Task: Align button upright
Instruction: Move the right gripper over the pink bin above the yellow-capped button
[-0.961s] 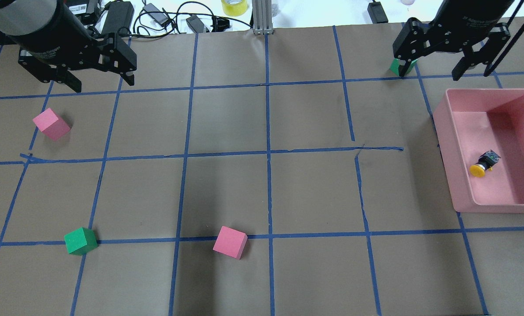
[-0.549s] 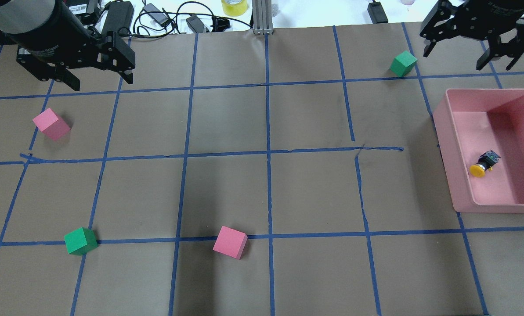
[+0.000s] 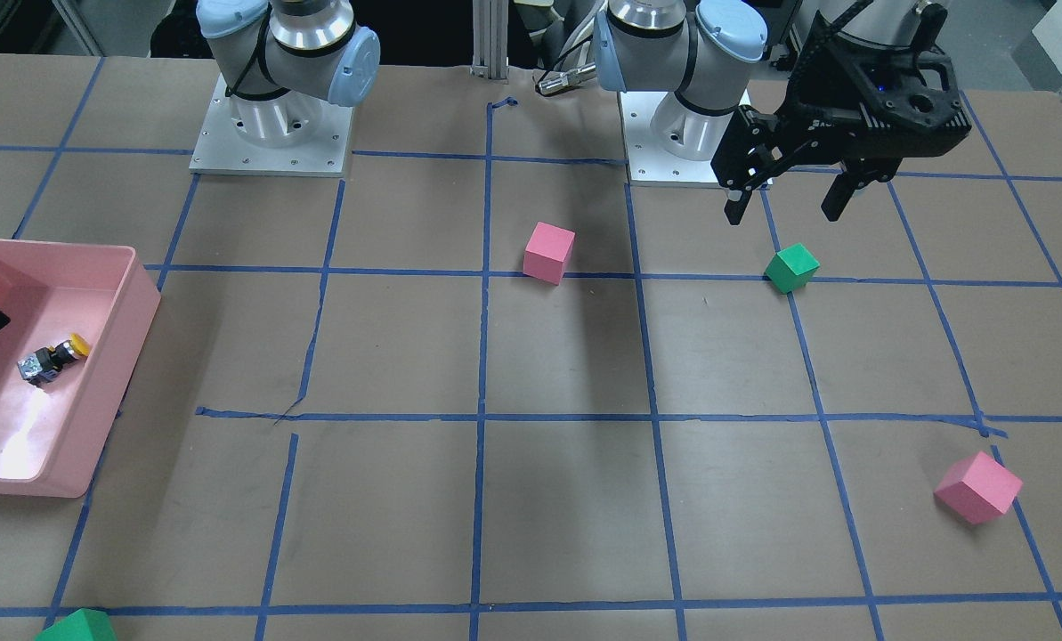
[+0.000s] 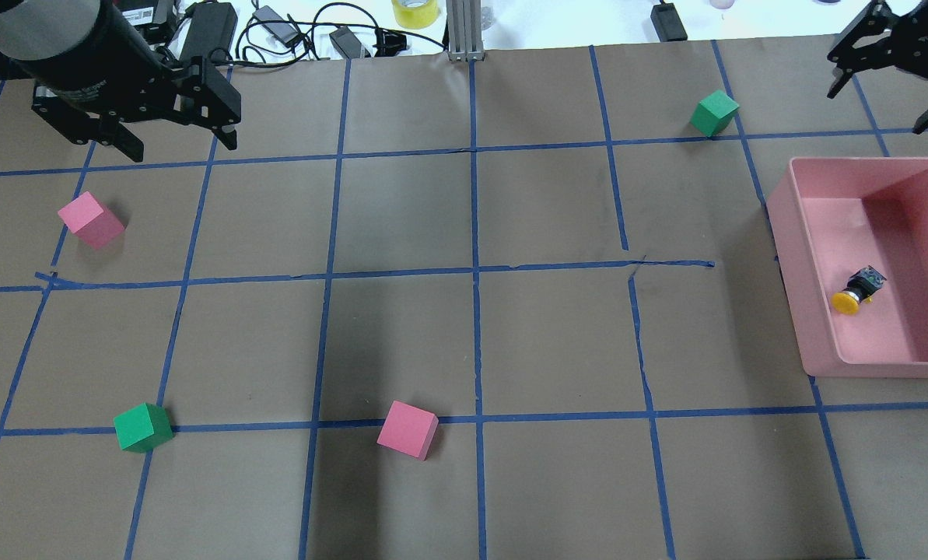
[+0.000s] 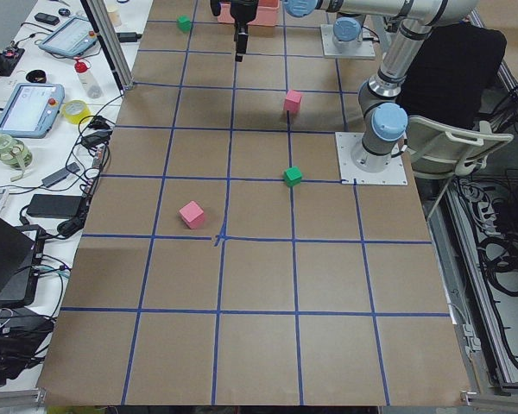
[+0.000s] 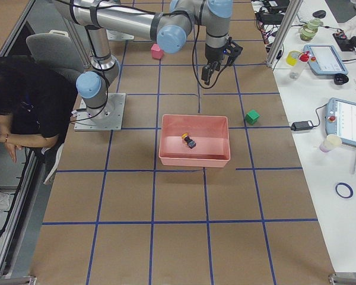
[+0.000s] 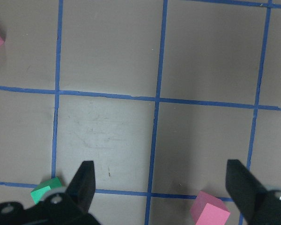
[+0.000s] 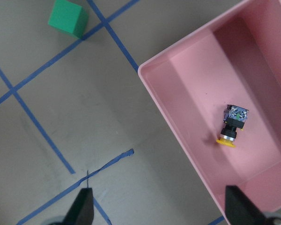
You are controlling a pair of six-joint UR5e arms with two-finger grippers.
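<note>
The button (image 4: 858,290), with a yellow cap, black body and grey base, lies on its side on the floor of the pink bin (image 4: 790,257). It also shows in the front view (image 3: 50,361), the right side view (image 6: 188,140) and the right wrist view (image 8: 232,126). My right gripper (image 4: 877,109) is open and empty, held high beyond the bin's far end. In its wrist view (image 8: 160,208) the bin (image 8: 178,126) lies below it. My left gripper (image 4: 182,148) is open and empty over the far left of the table (image 3: 780,214).
A green cube (image 4: 714,113) sits left of the right gripper. A pink cube (image 4: 90,220), a green cube (image 4: 143,426) and a second pink cube (image 4: 407,429) lie on the left and middle of the table. Cables and tape lie past the far edge.
My right gripper has moved right and towards the far edge, uncovering the green cube. The left gripper has barely moved. The button has not moved.
</note>
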